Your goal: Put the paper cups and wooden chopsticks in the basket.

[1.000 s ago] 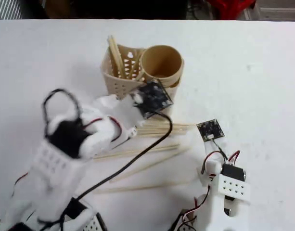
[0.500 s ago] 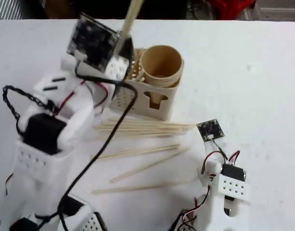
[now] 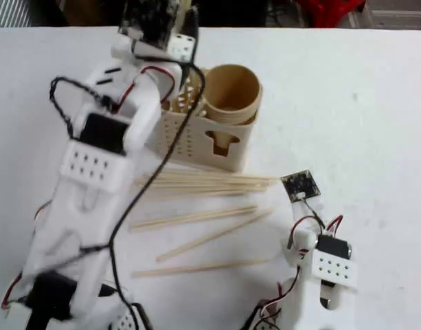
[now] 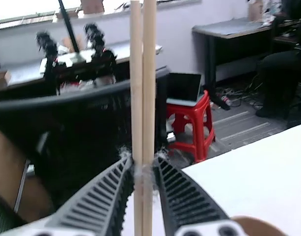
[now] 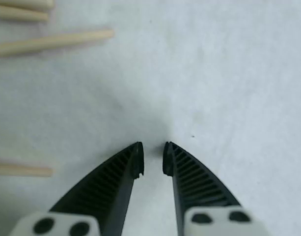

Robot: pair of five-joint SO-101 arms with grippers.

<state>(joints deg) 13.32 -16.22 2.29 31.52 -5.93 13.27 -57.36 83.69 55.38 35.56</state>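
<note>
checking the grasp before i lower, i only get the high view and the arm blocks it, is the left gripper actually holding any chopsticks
Observer: Yes. In the left wrist view the left gripper is shut on two wooden chopsticks.
Operator: are they crossed or lined up
Observer: Lined up, side by side and parallel, both clamped between the fingers.
Operator: and the other one, open or shut
Observer: The right gripper is open by a narrow gap, with nothing between its fingers, pointing down at bare table.
Operator: any stick it could grab from there
Observer: Not directly. The closest loose chopstick lies off to one side of the fingers, not between them.
</note>
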